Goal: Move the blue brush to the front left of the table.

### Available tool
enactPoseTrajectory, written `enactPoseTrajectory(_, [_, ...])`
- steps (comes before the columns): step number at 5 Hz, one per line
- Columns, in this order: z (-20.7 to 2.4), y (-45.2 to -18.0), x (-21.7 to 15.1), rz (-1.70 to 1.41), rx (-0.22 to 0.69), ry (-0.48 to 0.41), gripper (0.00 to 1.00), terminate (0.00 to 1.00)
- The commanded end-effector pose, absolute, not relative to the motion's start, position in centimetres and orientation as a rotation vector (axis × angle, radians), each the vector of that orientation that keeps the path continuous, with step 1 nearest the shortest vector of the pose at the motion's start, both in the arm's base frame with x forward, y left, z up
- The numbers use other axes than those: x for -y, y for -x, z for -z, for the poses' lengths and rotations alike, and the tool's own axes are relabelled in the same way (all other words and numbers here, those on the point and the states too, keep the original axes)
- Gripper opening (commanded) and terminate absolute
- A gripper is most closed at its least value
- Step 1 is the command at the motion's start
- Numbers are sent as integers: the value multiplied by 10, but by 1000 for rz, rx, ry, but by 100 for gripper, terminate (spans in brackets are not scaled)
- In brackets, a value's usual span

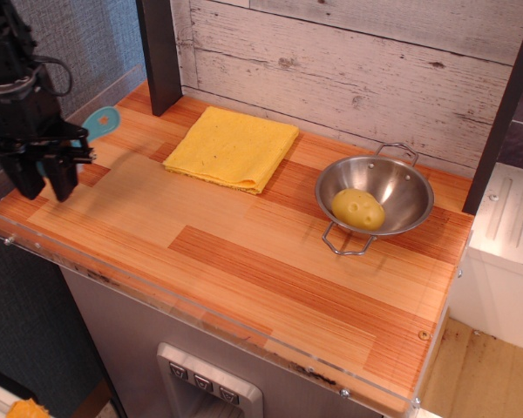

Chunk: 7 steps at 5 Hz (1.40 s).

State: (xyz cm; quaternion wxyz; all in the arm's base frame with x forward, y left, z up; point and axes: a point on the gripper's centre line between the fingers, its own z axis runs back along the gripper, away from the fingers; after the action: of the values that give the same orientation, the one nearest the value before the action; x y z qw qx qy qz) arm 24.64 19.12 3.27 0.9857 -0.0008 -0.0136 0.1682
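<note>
The blue brush (100, 122) shows only as its teal handle, which sticks out up and to the right from behind my gripper; its head is hidden between the fingers. My gripper (45, 187) is black and points down over the left end of the table (244, 261), near the front left corner. It is shut on the brush. I cannot tell whether the brush touches the wood.
A folded yellow cloth (233, 146) lies at the back centre. A steel bowl (401, 187) holding a yellow potato-like piece (358, 209) stands at the right. A dark post (159, 52) rises at the back left, in front of a white plank wall. Clear acrylic (200, 318) edges the front.
</note>
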Motion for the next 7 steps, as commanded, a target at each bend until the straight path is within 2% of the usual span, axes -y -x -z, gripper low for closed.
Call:
enactPoseTrajectory(1, [-61,-245,-190,-327,66,-27,100,0])
enactPoseTrajectory(2, [-85,-243,-177,-251,67,-41,100,0])
enactPoseTrajectory(3, [-120,-239,-144,-183,93,-82,100,0])
enactPoseTrajectory(4, [-133,-240,-107,-169,109,-79,100,0])
enactPoseTrajectory(5, [-132,-244,-84,-115,111,-50,100,0])
enactPoseTrajectory(7, [-122,-259,-64,14,119,-13,100,0])
